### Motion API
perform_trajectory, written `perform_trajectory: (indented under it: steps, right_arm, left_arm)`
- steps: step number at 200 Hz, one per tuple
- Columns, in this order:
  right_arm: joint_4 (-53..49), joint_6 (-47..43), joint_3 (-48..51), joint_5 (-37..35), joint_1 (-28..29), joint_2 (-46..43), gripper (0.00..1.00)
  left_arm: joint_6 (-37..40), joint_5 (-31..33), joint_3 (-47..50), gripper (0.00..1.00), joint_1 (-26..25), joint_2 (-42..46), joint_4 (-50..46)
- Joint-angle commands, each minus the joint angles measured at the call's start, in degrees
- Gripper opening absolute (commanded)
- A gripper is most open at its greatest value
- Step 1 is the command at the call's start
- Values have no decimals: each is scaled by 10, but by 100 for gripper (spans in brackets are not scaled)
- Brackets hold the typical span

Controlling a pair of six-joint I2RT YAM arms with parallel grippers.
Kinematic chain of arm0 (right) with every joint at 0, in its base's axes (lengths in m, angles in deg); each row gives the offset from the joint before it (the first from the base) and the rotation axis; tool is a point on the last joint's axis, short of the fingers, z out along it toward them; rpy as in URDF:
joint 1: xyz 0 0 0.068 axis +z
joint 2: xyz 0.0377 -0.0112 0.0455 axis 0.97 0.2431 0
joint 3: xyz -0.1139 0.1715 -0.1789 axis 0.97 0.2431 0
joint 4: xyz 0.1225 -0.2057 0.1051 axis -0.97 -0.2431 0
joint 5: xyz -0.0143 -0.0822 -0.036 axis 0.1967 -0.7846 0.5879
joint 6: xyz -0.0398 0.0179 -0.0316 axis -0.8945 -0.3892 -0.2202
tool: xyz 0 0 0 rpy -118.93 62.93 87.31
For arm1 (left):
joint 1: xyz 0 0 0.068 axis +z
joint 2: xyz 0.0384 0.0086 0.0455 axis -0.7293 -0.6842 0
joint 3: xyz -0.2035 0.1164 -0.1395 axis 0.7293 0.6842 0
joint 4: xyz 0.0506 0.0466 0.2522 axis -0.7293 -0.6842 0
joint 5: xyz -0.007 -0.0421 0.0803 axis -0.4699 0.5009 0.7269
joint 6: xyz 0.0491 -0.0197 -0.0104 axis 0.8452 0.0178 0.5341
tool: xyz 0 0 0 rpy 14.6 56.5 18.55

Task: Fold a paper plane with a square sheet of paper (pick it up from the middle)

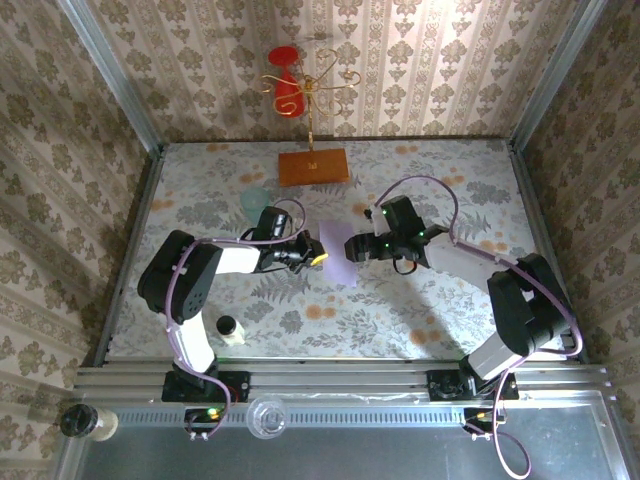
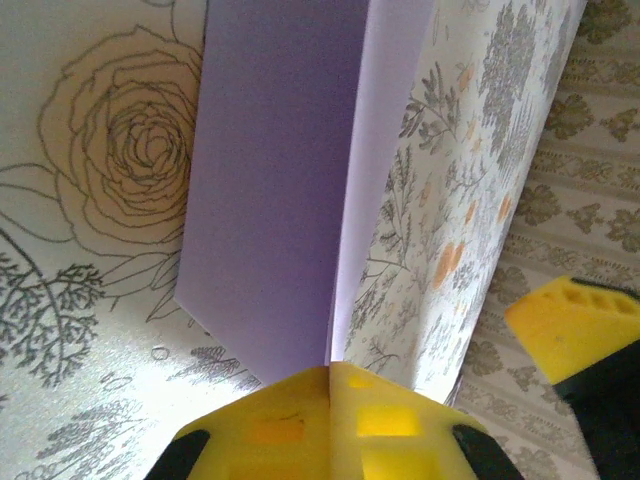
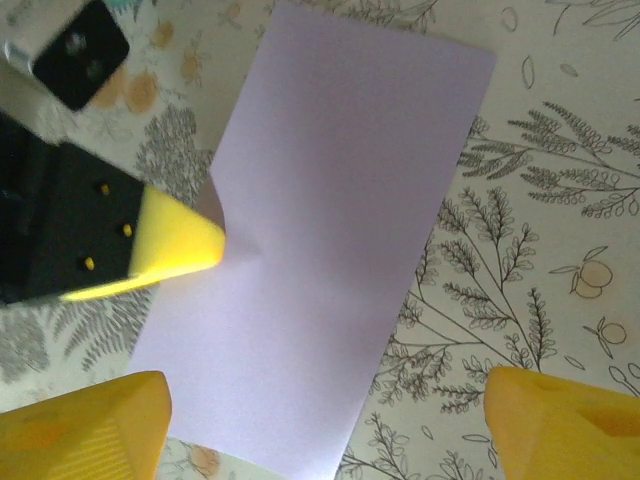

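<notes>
Sheet of paper (image 3: 330, 260): thin, smooth, matt lilac stock. Table covering (image 2: 90, 380): floral print, faint sheen (glare patches noted). Right gripper (image 3: 325, 430) fingertips (image 3: 90, 430): matt yellow plastic, finely ribbed. Board (image 1: 313, 166): smooth orange-brown wood. Rail (image 1: 340, 382): grooved metal.

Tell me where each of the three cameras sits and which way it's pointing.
Top external: above and behind the bases, looking down on the floral table; both arms show, left pincer and right pincer meeting at the lilac paper.
Left wrist: low over the table, looking along its shut pincer, which pinches the paper's edge.
Right wrist: above the paper, looking down between its open pincer's fingers.
Shared: both wrist views hold the paper and the other arm's yellow fingertip.
</notes>
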Motion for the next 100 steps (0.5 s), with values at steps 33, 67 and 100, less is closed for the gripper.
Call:
perform_trajectory:
  steps: [33,67,100]
  right_arm:
    - [79,-146,50,-43,72,-36,85]
    - [73,-219,38,-79,125,-11,85]
    - [81,-261,27,-123,162,24,84]
  left_arm:
    - [-51,13,4,0,-5,-3,24]
    - [-50,16,3,0,-6,-3,13]
    - [-47,16,2,0,-9,-4,11]
